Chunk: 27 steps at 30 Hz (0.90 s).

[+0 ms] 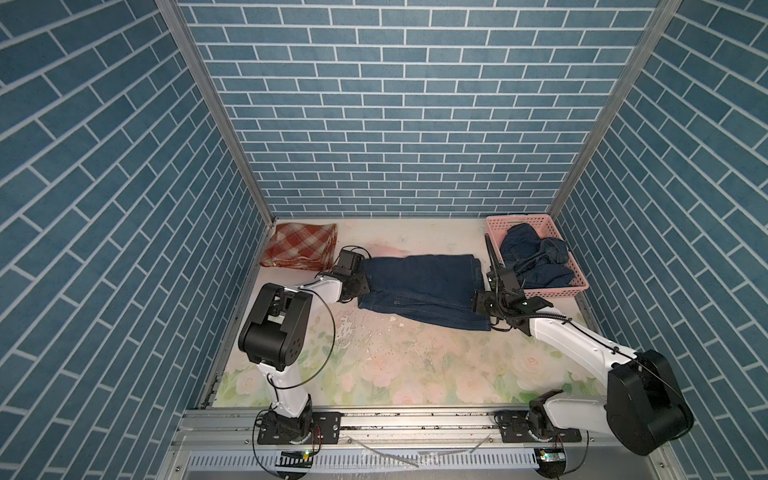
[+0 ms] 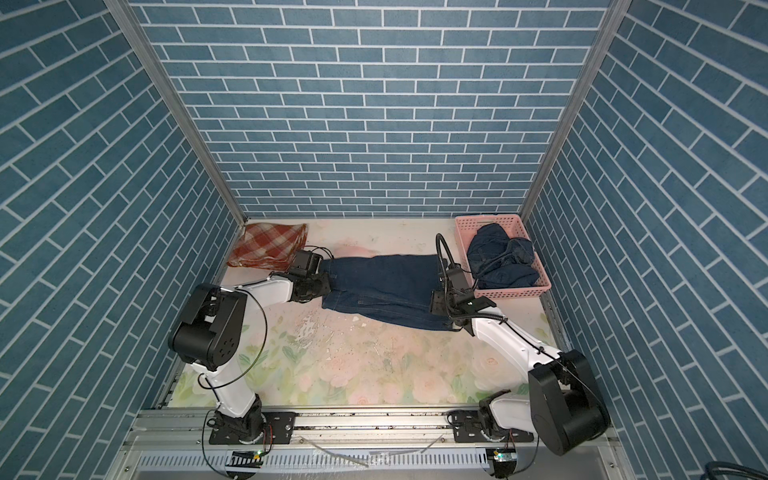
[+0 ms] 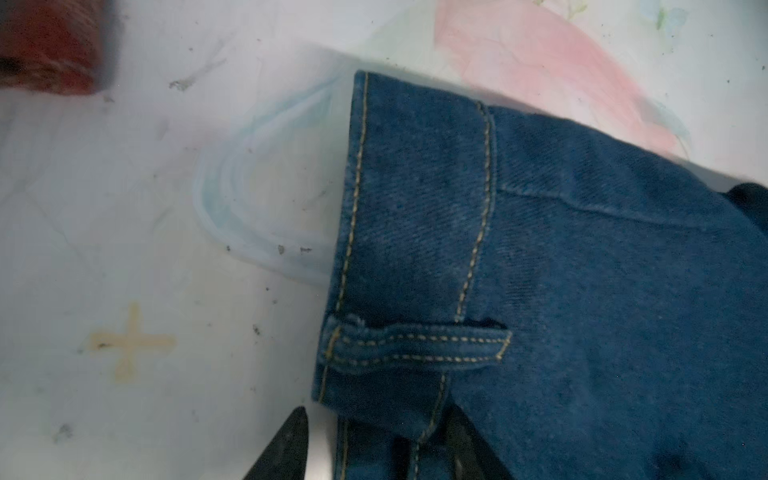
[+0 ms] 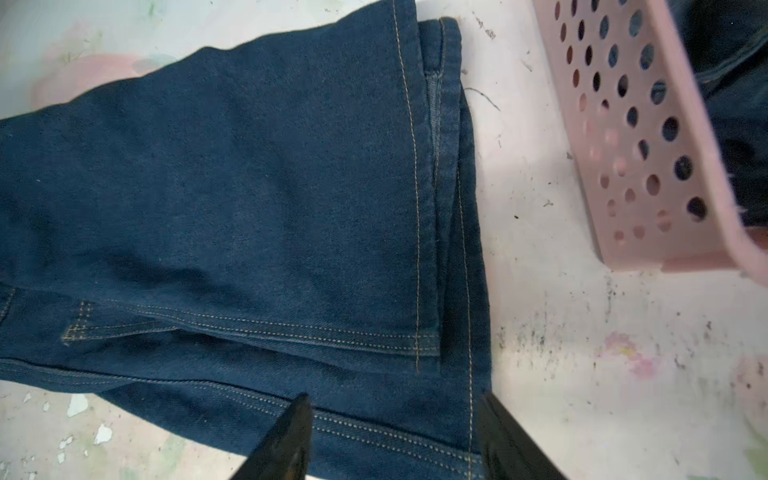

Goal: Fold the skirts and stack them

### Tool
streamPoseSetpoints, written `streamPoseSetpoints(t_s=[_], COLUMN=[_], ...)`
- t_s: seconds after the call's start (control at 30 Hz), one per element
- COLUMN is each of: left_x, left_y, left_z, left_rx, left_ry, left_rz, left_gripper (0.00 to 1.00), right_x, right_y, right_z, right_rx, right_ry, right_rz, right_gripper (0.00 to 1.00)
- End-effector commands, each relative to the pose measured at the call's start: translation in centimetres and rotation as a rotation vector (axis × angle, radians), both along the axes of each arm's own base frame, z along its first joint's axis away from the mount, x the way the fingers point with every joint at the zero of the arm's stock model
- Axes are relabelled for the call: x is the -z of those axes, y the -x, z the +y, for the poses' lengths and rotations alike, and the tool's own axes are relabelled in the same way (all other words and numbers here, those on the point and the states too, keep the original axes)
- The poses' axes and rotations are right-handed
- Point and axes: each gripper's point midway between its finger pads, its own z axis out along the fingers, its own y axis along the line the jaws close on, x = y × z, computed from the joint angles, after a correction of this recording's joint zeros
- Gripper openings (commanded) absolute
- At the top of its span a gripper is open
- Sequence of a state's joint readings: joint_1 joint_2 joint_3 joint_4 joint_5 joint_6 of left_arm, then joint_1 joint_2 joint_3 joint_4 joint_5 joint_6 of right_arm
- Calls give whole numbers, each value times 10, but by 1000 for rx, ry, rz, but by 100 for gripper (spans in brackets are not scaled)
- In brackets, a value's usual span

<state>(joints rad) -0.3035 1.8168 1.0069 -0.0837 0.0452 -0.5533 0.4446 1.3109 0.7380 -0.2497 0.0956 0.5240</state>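
Slippage is the risk: the left pincer (image 3: 378, 419) and the right pincer (image 4: 397, 399) stand apart astride opposite ends of the denim skirt (image 1: 419, 286), flat just beside the pink basket (image 1: 557, 292), clamping nothing. A shallow bite could miss a layer and skew the fold.

We find the near half of the counter (image 1: 395, 365) bare, with wide passage between the left arm (image 1: 274, 328) and right arm (image 1: 573, 340). The flat denim skirt (image 1: 419, 286) bars the middle. The plaid skirt (image 1: 299, 245) fills the far left corner, the basket (image 1: 496, 226) the far right; only a narrow bare lane parts basket from denim skirt. Behind, a bare strip follows the back wall (image 1: 395, 124).
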Motion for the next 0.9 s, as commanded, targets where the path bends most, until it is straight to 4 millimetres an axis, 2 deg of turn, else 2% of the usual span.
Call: streamPoseSetpoints(t_s=[0.0,0.2,0.37,0.47,0.53,0.6,0.63,0.87], left_x=[-9,-10,-11,-14,-18,-25,-30,-67], left_y=[-17,-22,-25,-25,-26,-28,-29,-43], left_z=[-1,-3,-5,-6,-6,-6,-6,-8], left_rx=[10,24,31,34,38,39,42,53], left_ry=[-2,-7,2,6,4,0,-4,-16], left_rz=[-54,-65,-72,-76,-83,-92,-98,-142], left_gripper=[51,46,29,15,5,0,0,0], right_x=[10,28,42,46,48,42,38,-5], right_y=[-5,-11,-21,-27,-32,-38,-41,-70], right_z=[-2,-1,7,15,16,17,16,7], right_rx=[30,34,20,-1,-8,-11,-8,5], right_ry=[-30,-44,-67,-91,-81,-73,-70,-28], right_rz=[29,74,99,98,103,88,77,-12], right_gripper=[58,53,43,31,14,3,0,0])
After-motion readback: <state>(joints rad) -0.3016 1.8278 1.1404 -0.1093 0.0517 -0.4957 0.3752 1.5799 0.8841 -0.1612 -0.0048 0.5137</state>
